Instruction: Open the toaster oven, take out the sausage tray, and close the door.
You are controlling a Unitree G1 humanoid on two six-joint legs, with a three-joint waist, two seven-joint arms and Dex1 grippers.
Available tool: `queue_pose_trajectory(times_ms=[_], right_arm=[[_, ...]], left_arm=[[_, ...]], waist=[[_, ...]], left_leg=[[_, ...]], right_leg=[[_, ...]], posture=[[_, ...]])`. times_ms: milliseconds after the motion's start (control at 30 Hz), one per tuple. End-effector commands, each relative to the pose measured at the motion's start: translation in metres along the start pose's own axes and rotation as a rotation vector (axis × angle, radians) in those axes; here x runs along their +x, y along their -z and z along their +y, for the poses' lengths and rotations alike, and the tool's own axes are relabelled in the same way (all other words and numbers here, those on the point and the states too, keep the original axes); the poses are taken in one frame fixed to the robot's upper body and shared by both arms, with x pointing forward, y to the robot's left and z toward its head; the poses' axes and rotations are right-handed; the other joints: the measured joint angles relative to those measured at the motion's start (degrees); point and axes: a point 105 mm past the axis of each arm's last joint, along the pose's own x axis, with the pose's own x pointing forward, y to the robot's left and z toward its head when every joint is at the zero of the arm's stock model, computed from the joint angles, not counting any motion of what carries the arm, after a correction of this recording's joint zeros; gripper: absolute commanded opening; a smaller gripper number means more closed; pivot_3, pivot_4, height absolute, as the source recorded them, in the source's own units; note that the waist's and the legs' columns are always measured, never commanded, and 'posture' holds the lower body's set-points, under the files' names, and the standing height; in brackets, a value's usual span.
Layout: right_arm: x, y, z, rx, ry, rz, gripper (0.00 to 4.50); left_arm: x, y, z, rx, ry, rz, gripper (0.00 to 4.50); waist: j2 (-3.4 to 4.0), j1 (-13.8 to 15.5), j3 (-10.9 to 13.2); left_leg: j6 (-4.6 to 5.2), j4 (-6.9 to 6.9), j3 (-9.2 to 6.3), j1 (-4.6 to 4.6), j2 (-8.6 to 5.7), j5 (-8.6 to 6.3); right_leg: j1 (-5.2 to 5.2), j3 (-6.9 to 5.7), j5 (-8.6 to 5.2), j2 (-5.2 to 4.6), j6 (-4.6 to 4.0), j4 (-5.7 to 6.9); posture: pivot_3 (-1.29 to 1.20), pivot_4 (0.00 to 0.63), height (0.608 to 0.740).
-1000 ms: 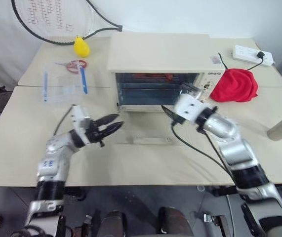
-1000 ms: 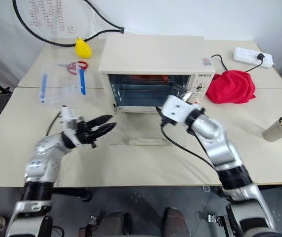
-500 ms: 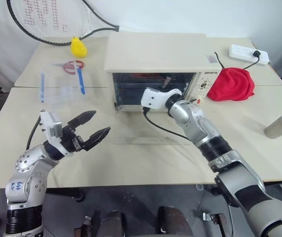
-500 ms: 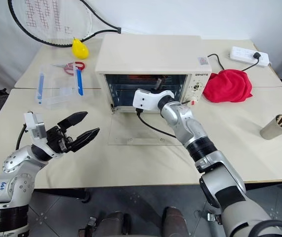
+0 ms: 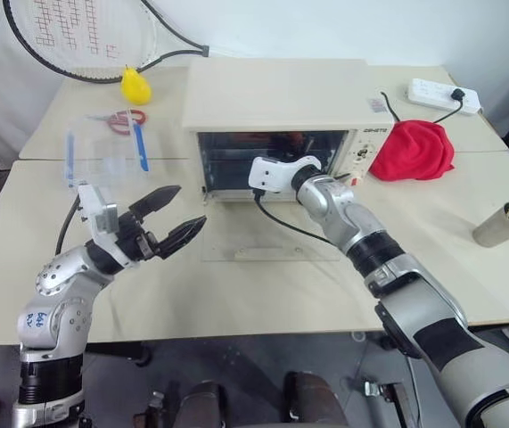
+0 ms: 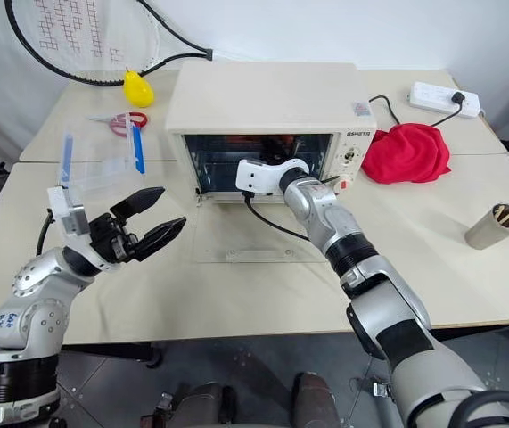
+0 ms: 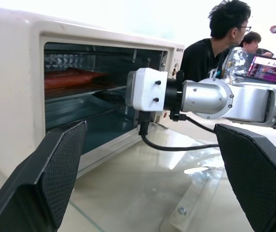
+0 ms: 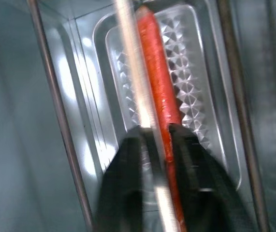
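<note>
The toaster oven (image 5: 276, 89) stands at the back of the table. Its door (image 5: 263, 234) lies flat open in front of it, bar handle (image 5: 267, 253) nearest me. Inside, the sausage tray (image 8: 196, 96) holds a reddish sausage (image 8: 157, 77); the left wrist view shows the sausages (image 7: 75, 77) on the upper shelf. My right gripper (image 8: 156, 128) reaches into the oven mouth and is shut on the tray's silver rim. Left of the door, my left gripper (image 5: 190, 206) hovers open above the table with nothing in it.
A clear plastic box (image 5: 102, 156) with blue clips, red scissors (image 5: 125, 118), a yellow pear-shaped toy (image 5: 135, 86) and a racket (image 5: 67, 36) lie at the back left. At the right are a red cloth (image 5: 412, 149), a power strip (image 5: 432, 93) and a cup (image 5: 502, 223). People (image 7: 210, 43) sit beyond the table.
My right gripper moved from in front of the oven's right side into its mouth and closed on the tray's rim. My left gripper opened wide. The head camera shifted.
</note>
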Motion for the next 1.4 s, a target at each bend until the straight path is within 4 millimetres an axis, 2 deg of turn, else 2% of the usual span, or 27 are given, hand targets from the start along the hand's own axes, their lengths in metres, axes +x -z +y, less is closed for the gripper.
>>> queue_pose_trajectory(times_ms=[33, 167, 300, 467, 600, 900, 1033, 1200, 1300, 1400], right_arm=[[0.002, -0.009, -0.023, 0.031, 0.081, -0.042, 0.01], [0.0, -0.013, -0.025, 0.022, 0.08, -0.071, 0.01], [-0.004, -0.016, -0.028, 0.004, 0.077, -0.101, 0.01], [-0.007, -0.017, -0.03, -0.012, 0.073, -0.112, 0.01], [-0.018, -0.038, -0.039, -0.044, 0.074, -0.21, 0.01], [-0.027, -0.043, -0.032, -0.058, 0.015, -0.238, 0.01], [-0.047, -0.051, -0.019, -0.034, -0.035, -0.272, 0.01], [-0.075, -0.054, -0.008, -0.025, -0.081, -0.268, 0.01], [-0.094, -0.049, 0.0, -0.019, -0.116, -0.249, 0.01], [-0.105, -0.043, -0.003, -0.028, -0.114, -0.226, 0.01]], left_arm=[[0.007, -0.01, 0.001, -0.002, 0.042, -0.035, 4.5], [0.015, -0.016, 0.01, -0.009, 0.072, -0.057, 4.5], [0.032, -0.022, 0.021, -0.008, 0.113, -0.069, 4.5], [0.043, -0.022, 0.027, -0.004, 0.142, -0.053, 4.5], [0.059, -0.021, 0.034, -0.013, 0.17, -0.052, 4.5], [0.067, -0.036, 0.05, -0.037, 0.121, -0.129, 4.5], [0.068, -0.036, 0.049, -0.04, 0.132, -0.122, 4.5], [0.06, -0.033, 0.054, -0.046, 0.132, -0.101, 4.5], [0.057, -0.031, 0.055, -0.053, 0.144, -0.083, 4.5], [0.055, -0.029, 0.055, -0.064, 0.156, -0.073, 4.5]], waist=[[-0.02, 0.0, 0.0], [-0.02, 0.1, 0.0], [-0.02, 0.1, 0.0], [-0.02, 0.0, 0.0], [-0.03, 0.0, 0.0], [-0.03, -0.7, 0.0], [-0.03, -0.8, 0.0], [-0.03, -0.9, 0.0], [-0.03, -0.5, 0.0], [-0.03, 0.3, 0.0]], left_leg=[[0.0, 0.01, -0.01, 0.0, 0.01, 0.0], [-0.01, 0.02, -0.01, -0.02, -0.01, 0.0], [-0.01, 0.0, 0.03, -0.08, -0.03, 0.0], [0.0, -0.08, 0.05, -0.09, -0.04, 0.0], [-0.01, -0.1, 0.06, -0.16, -0.03, 0.0], [-0.05, 0.04, 0.17, -0.63, -0.01, 0.04], [-0.04, 0.11, 0.15, -0.7, -0.02, 0.05], [-0.04, 0.1, 0.14, -0.69, -0.02, 0.06], [-0.05, 0.13, 0.15, -0.68, -0.03, 0.06], [-0.05, 0.16, 0.17, -0.68, -0.04, 0.06]], right_leg=[[0.0, 0.0, 0.0, 0.0, 0.0, 0.0], [0.0, -0.01, 0.0, 0.0, 0.0, 0.0], [-0.01, -0.07, 0.0, 0.0, 0.0, -0.01], [-0.03, -0.18, 0.0, 0.0, 0.0, -0.01], [-0.07, -0.29, 0.0, 0.01, 0.0, -0.01], [-0.64, -0.43, 0.0, -0.01, 0.0, 0.26], [-0.63, -0.46, 0.0, -0.02, 0.0, 0.26], [-0.63, -0.49, 0.0, -0.02, 0.0, 0.28], [-0.62, -0.48, 0.0, -0.02, 0.0, 0.28], [-0.62, -0.46, 0.0, -0.03, 0.0, 0.27]], posture=[[0.0, 0.15, 0.74], [0.0, 0.15, 0.74], [0.0, 0.15, 0.74], [0.0, 0.15, 0.74], [0.0, 0.15, 0.74], [0.0, 0.15, 0.74], [0.0, 0.15, 0.74], [0.0, 0.15, 0.74], [0.0, 0.15, 0.74], [0.0, 0.15, 0.74]])
